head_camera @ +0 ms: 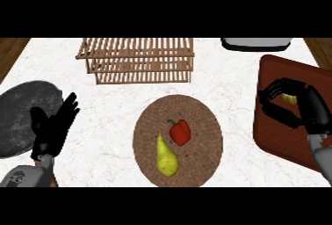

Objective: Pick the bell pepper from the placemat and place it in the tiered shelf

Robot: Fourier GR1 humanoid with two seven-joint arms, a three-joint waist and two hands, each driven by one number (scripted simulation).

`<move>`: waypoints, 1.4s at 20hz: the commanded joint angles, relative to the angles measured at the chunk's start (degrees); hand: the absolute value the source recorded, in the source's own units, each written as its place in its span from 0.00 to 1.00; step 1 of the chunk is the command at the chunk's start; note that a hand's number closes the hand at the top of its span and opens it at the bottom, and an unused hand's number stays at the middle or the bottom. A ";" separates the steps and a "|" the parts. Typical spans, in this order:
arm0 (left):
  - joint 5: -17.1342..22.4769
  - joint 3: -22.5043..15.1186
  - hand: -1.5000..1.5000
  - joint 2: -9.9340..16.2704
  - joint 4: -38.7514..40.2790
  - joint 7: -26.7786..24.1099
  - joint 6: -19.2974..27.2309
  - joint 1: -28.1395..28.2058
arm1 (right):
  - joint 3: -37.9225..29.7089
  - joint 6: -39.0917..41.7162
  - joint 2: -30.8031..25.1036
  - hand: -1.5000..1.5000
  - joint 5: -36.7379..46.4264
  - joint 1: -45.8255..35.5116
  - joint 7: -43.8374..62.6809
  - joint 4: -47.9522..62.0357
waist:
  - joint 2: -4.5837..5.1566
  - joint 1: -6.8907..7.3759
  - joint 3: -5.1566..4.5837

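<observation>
1. The white marbled stone counter (240, 79) fills the view, with strips of brown wood showing past its far left and far right corners.
2. The slatted wooden tiered shelf (137, 59) stands at the far middle of the counter, just beyond the placemat.
3. The round brown woven placemat (194, 114) lies in the centre, nearer than the shelf.
4. The reddish-brown rectangular board (276, 132) lies tilted at the right side.
5. The dark grey round pan (19, 114) sits at the left edge.
6. A white-and-grey appliance (255, 43) shows in part at the far right.
7. The left hand (55, 125) rests at the lower left, just beside the pan, fingers straight and spread, holding nothing.
8. The right hand (280, 102) hangs over the board with its fingers curled around something yellow; what that thing is I cannot tell.
9. The yellow pear (165, 159) lies on the placemat's near half.
10. The red bell pepper (181, 132) with a green stem lies on the placemat, just beside the pear's narrow end, untouched by either hand.
</observation>
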 commanded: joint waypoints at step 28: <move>1.05 2.37 0.50 -5.40 -1.55 6.02 -3.55 4.10 | 20.13 16.69 12.26 0.00 14.14 -18.45 52.00 -16.97 | -0.74 -0.52 0.20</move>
